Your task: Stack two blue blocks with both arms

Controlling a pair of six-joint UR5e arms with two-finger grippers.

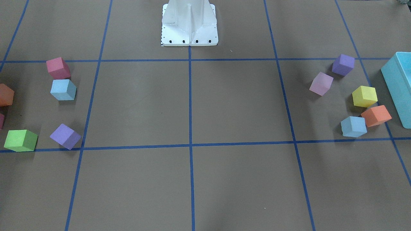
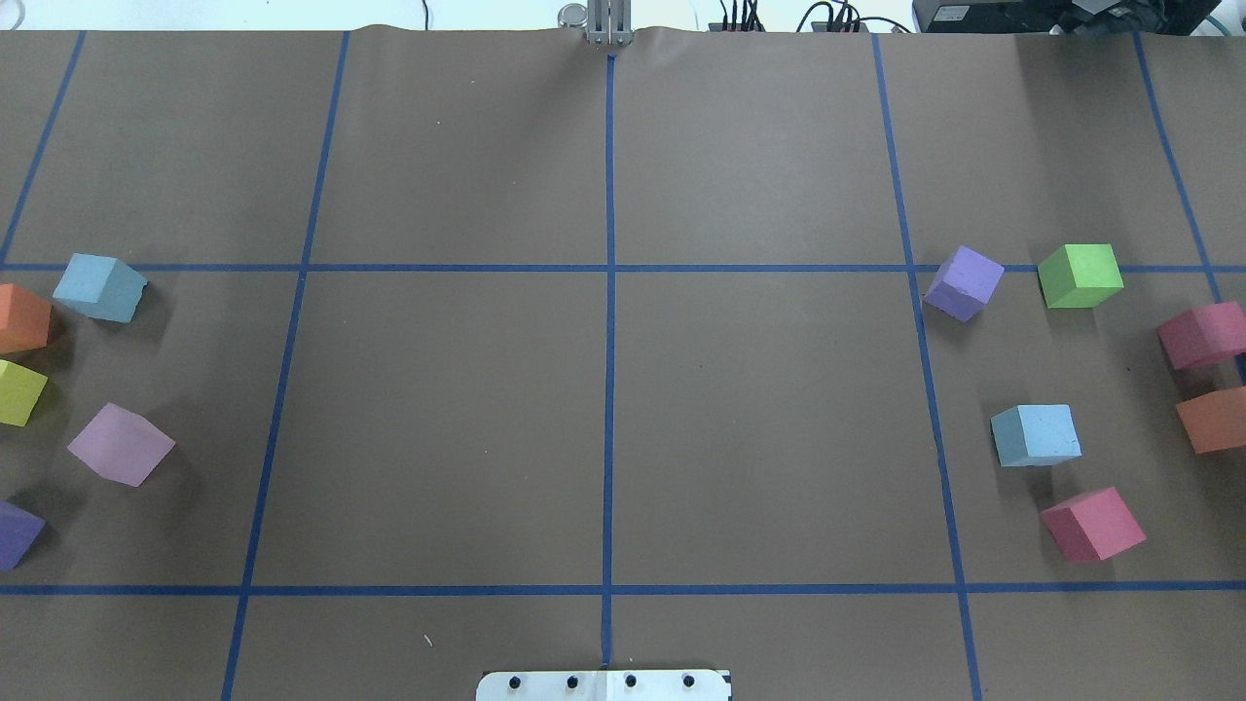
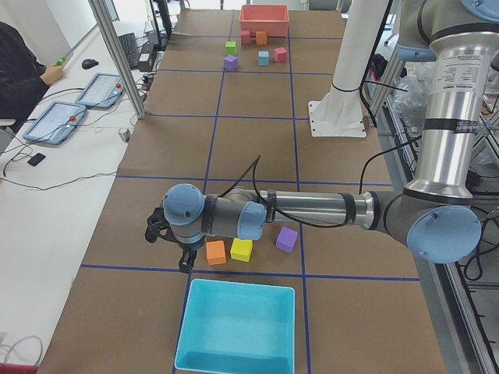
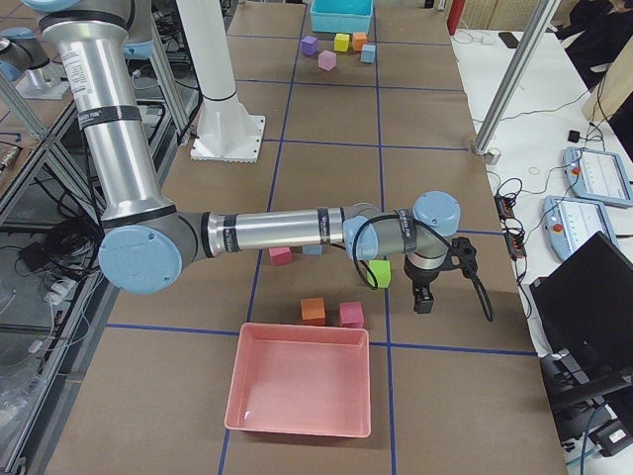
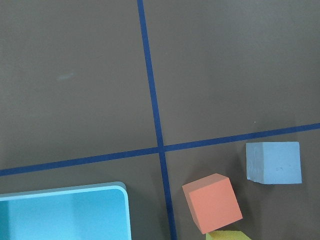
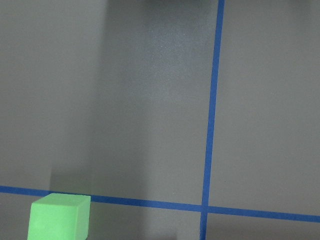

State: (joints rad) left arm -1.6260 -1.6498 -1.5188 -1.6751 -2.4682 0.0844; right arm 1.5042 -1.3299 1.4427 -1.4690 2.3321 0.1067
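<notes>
We judge the blue blocks (image 2: 1036,434) (image 2: 98,286) light, soft foam; we would pinch opposite flat faces gently. Whether the left gripper (image 3: 185,253) and right gripper (image 4: 423,294) are wide or narrow, we cannot tell

Both arms are stretched out low and nearly flat over the worktop, one toward each end. The left gripper (image 3: 184,257) hangs down off its wrist, and the right gripper (image 4: 422,292) does likewise. They only show in the side views, so I honestly can't tell whether either's open or closed.
</notes>
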